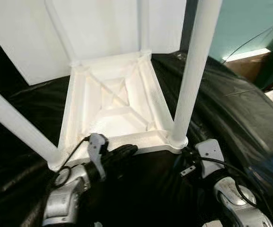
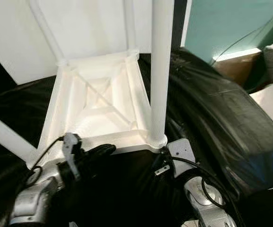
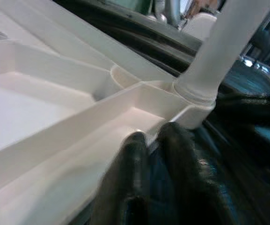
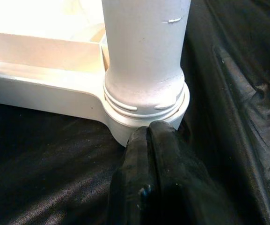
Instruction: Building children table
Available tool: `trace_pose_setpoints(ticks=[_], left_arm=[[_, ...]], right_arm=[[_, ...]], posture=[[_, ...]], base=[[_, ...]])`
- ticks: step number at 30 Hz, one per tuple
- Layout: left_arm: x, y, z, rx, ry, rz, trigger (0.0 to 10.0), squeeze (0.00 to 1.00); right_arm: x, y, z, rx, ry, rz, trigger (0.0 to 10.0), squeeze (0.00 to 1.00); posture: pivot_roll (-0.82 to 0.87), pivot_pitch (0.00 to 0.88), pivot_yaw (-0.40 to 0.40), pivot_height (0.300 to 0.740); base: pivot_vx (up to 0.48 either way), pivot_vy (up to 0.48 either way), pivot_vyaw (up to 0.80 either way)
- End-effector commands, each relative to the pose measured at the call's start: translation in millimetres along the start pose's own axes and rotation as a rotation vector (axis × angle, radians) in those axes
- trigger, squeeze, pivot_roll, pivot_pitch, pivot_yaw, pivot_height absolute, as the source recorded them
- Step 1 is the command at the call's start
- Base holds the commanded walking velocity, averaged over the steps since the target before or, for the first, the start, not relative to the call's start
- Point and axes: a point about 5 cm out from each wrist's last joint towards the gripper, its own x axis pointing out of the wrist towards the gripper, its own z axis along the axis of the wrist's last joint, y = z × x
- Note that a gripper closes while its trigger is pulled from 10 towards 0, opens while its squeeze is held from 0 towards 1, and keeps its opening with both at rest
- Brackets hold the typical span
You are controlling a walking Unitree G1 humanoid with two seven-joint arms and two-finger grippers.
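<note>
A white plastic children's table [image 1: 112, 109] lies upside down on black sheeting, its legs pointing up. The near-right leg [image 1: 193, 71] stands in its corner socket [image 4: 144, 101], and the near-left leg [image 1: 13, 123] slants off to the left. My left gripper [image 1: 127, 151] is slightly open, its fingertips [image 3: 137, 143] just above the table's near rim [image 3: 125, 117]. My right gripper [image 4: 149, 131] is shut, its tips pressed against the rounded corner just under the near-right leg's socket.
Black sheeting [image 1: 231, 109] covers a soft, humped surface all around the table and rises to the right. Behind stands a white panel [image 1: 22, 38]. At the back right are a teal wall [image 1: 240, 23] and a brown box [image 1: 250, 66].
</note>
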Motion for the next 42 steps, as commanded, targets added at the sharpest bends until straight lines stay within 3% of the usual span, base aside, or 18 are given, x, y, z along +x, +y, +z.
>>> trace_pose_setpoints(ticks=[1, 3, 4, 7, 9, 11, 14, 15, 19, 20, 22, 30, 33, 34, 35, 36, 41, 42], left_arm=[[-3.2, -18.8, 3, 0.005, -0.009, -0.349, 10.0, 1.0], [1.6, -14.3, 7, 0.069, -0.011, -0.29, 10.0, 1.0], [5.4, -9.2, 10, 0.1, 0.001, -0.25, 10.0, 0.0], [7.8, -5.4, 13, 0.124, 0.013, -0.219, 10.0, 0.0], [12.9, 8.8, 22, 0.17, 0.04, -0.127, 10.0, 0.0], [13.0, 12.6, 26, 0.184, 0.053, -0.105, 10.0, 0.0], [2.2, 16.6, 29, 0.239, 0.124, -0.19, 10.0, 0.0], [-8.4, 18.1, 27, 0.253, 0.192, -0.265, 10.0, 0.0], [-15.8, 19.2, 25, 0.258, 0.237, -0.314, 10.0, 0.0], [-29.3, 26.7, 22, 0.268, 0.321, -0.377, 10.0, 0.0], [-33.3, 30.1, 21, 0.265, 0.345, -0.392, 10.0, 0.0], [-32.0, 46.9, 17, 0.308, 0.421, -0.342, 10.0, 0.0], [-30.0, 57.8, 4, 0.357, 0.547, -0.284, 10.0, 0.0], [-30.0, 57.8, 4, 0.357, 0.547, -0.284, 10.0, 0.0], [-30.9, 61.3, -3, 0.379, 0.624, -0.269, 10.0, 0.0], [-33.8, 61.5, -9, 0.373, 0.682, -0.277, 10.0, 0.0], [-37.0, 59.7, -12, 0.339, 0.711, -0.301, 10.0, 0.0], [-42.5, 51.8, -12, 0.278, 0.72, -0.376, 10.0, 0.0]], right_arm=[[3.0, 4.7, -2, 0.015, 0.011, 0.02, 10.0, 0.0], [6.5, 5.5, -1, 0.013, 0.01, 0.018, 10.0, 0.0], [7.9, 6.3, -1, 0.014, 0.008, 0.018, 10.0, 0.0], [8.9, 6.9, -1, 0.015, 0.007, 0.019, 10.0, 0.0], [10.6, 7.9, 0, 0.018, 0.006, 0.019, 10.0, 0.0], [11.2, 8.1, 0, 0.019, 0.006, 0.019, 10.0, 0.0], [12.4, 8.6, 0, 0.022, 0.005, 0.015, 10.0, 0.0], [12.8, 8.7, 0, 0.024, 0.004, 0.013, 10.0, 0.0], [13.1, 8.8, 0, 0.026, 0.004, 0.011, 10.0, 0.0], [13.2, 8.4, 0, 0.028, 0.004, 0.007, 10.0, 0.0], [13.5, 8.1, -1, 0.027, 0.004, 0.006, 10.0, 0.0], [15.0, 7.5, 0, 0.025, 0.001, 0.003, 10.0, 0.0], [16.0, 7.6, 1, 0.025, -0.003, 0.002, 10.0, 0.0], [16.0, 7.6, 1, 0.025, -0.003, 0.002, 10.0, 0.0], [16.4, 7.5, 1, 0.024, -0.005, 0.001, 10.0, 0.0], [16.8, 7.0, 2, 0.024, -0.007, -0.002, 10.0, 0.0], [17.0, 6.7, 2, 0.024, -0.009, -0.004, 10.0, 0.0], [16.9, 6.5, 3, 0.024, -0.01, -0.005, 10.0, 0.0]], posture=[[-0.1, 0.024, 0.066, 0.74], [-0.09, 0.023, 0.067, 0.74], [-0.09, 0.023, 0.065, 0.74], [-0.09, 0.023, 0.065, 0.74], [-0.09, 0.023, 0.068, 0.74], [-0.09, 0.023, 0.068, 0.74], [-0.1, 0.023, 0.071, 0.74], [-0.1, 0.023, 0.073, 0.74], [-0.1, 0.023, 0.073, 0.74], [-0.1, 0.021, 0.073, 0.74], [-0.1, 0.021, 0.072, 0.74], [-0.11, 0.017, 0.071, 0.74], [-0.11, 0.015, 0.073, 0.74], [-0.11, 0.015, 0.073, 0.74], [-0.11, 0.013, 0.074, 0.74], [-0.12, 0.012, 0.075, 0.74], [-0.12, 0.011, 0.075, 0.74], [-0.12, 0.013, 0.075, 0.74]], base=[[0.0, 0.0, 0.0], [0.0, 0.0, 0.0], [0.0, 0.0, 0.0], [0.0, 0.0, 0.0], [0.0, 0.0, 0.0], [0.0, 0.0, 0.0], [0.0, 0.0, 0.0], [0.0, 0.0, 0.0], [0.0, 0.0, 0.0], [0.0, 0.0, 0.0], [0.0, 0.0, 0.0], [0.0, 0.0, 0.0], [0.0, 0.0, 0.0], [0.0, 0.0, 0.0], [0.0, 0.0, 0.0], [0.0, 0.0, 0.0], [0.0, 0.0, 0.0], [0.0, 0.0, 0.0]])
